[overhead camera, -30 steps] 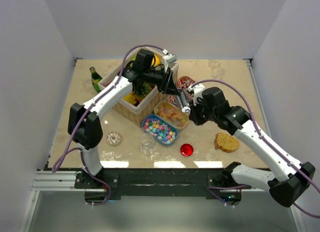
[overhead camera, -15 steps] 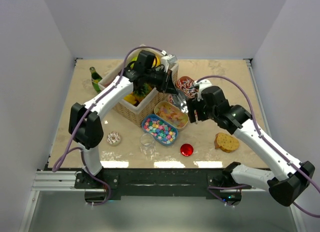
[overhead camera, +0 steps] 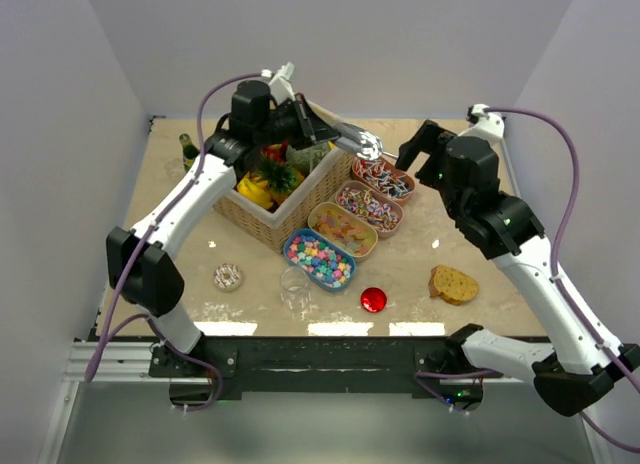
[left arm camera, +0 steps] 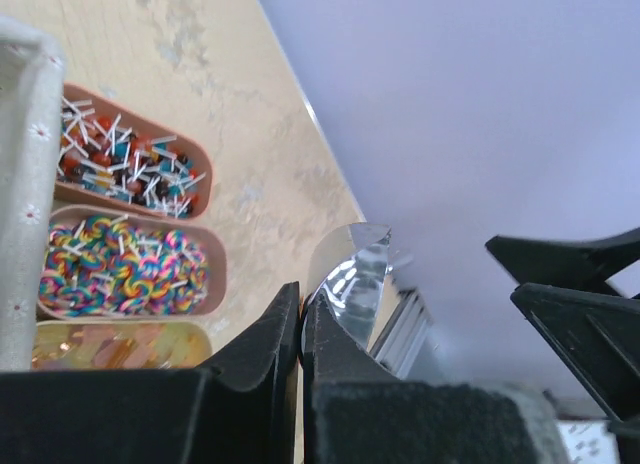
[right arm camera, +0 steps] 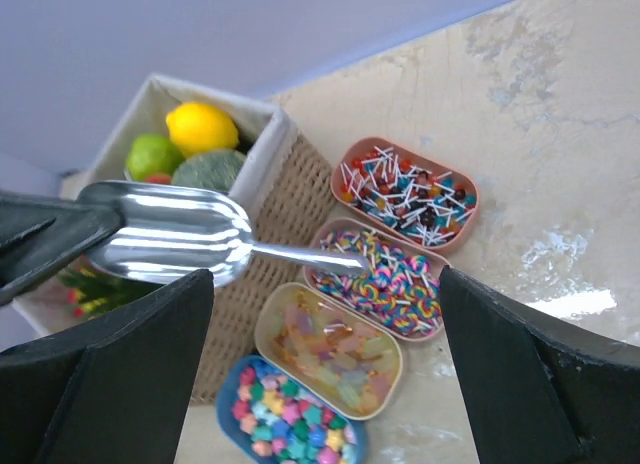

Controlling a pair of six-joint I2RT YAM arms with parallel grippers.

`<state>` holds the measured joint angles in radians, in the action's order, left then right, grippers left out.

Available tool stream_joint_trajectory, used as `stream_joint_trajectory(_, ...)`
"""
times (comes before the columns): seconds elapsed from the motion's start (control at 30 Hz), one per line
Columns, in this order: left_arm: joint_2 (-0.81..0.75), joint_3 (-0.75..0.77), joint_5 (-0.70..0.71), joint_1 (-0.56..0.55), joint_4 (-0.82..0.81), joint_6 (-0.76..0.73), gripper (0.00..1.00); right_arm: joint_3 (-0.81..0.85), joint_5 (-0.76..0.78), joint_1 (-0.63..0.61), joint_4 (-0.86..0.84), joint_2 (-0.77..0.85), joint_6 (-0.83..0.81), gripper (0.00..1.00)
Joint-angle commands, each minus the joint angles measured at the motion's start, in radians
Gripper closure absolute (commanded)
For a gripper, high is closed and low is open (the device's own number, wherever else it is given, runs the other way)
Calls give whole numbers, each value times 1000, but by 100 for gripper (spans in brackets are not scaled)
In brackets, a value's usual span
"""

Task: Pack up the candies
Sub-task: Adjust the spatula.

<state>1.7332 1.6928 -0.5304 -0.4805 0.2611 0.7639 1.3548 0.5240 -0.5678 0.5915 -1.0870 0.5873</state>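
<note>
The candies lie in four trays beside the basket: pastel pieces in a blue tray (overhead camera: 318,259), gummies in a yellow tray (overhead camera: 342,229), rainbow swirl lollipops (overhead camera: 368,206) and red-and-blue lollipops (overhead camera: 383,176) in pink trays. My left gripper (overhead camera: 322,127) is raised over the basket. It is shut on a metal scoop (overhead camera: 360,142) at its wide end (left arm camera: 355,274), and the handle (right arm camera: 310,254) points out over the swirl lollipops (right arm camera: 385,274). My right gripper (overhead camera: 425,149) hangs open to the right of the scoop, with nothing between its fingers (right arm camera: 100,384).
A wicker basket (overhead camera: 290,209) holds toy fruit, with a lemon (right arm camera: 205,127) and a lime (right arm camera: 152,154) on top. On the table stand a glass (overhead camera: 295,284), a sprinkled doughnut (overhead camera: 228,276), a red round piece (overhead camera: 373,299), a bread slice (overhead camera: 454,283) and a green bottle (overhead camera: 188,149).
The left gripper shut on the scoop and lifted it up and back. The right gripper let go of it, opened wide and drew away to the upper right.
</note>
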Motion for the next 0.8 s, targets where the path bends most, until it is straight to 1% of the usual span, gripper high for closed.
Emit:
stream_joint_trajectory(0.0, -142, -122, 70, 75, -306, 354, 100, 108, -17, 90, -59, -20, 130, 3)
stream_joint_trajectory(0.03, -155, -139, 78, 82, -319, 380, 100, 122, -95, 139, -65, -34, 146, 3)
stream_joint_trajectory(0.1, -162, -121, 81, 95, -278, 428, 100, 161, -165, 167, -110, -53, 193, 3)
stream_joint_trajectory(0.13, -162, -111, 73, 100, -269, 446, 100, 173, -227, 172, -133, -62, 197, 3)
stream_joint_trajectory(0.17, -165, -119, 64, 105, -272, 493, 100, 200, -251, 174, -166, -85, 200, 4)
stream_joint_trajectory(0.23, -176, -157, 43, 114, -316, 552, 100, 220, -286, 172, -186, -109, 232, 4)
stream_joint_trajectory(0.27, -184, -169, 35, 114, -339, 605, 100, 237, -315, 174, -194, -125, 238, 4)
stream_joint_trajectory(0.33, -190, -180, 24, 115, -362, 643, 100, 241, -355, 174, -222, -137, 253, 5)
stream_joint_trajectory(0.37, -189, -182, 23, 115, -359, 670, 100, 231, -413, 174, -264, -145, 255, 5)
stream_joint_trajectory(0.43, -189, -192, 3, 115, -365, 704, 100, 215, -485, 172, -341, -145, 247, 7)
stream_joint_trajectory(0.47, -192, -205, -8, 115, -387, 745, 100, 199, -521, 172, -396, -146, 240, 7)
stream_joint_trajectory(0.5, -193, -217, -17, 115, -434, 767, 100, 195, -521, 174, -413, -152, 243, 8)
stream_joint_trajectory(0.57, -198, -239, -23, 114, -448, 794, 100, 196, -521, 172, -424, -165, 243, 9)
stream_joint_trajectory(0.6, -202, -242, -22, 114, -444, 798, 100, 196, -557, 172, -430, -175, 243, 11)
stream_joint_trajectory(0.73, -213, -268, -17, 112, -450, 818, 100, 191, -590, 172, -464, -197, 241, 19)
stream_joint_trajectory(0.77, -213, -272, -17, 112, -456, 819, 100, 196, -596, 172, -460, -203, 240, 23)
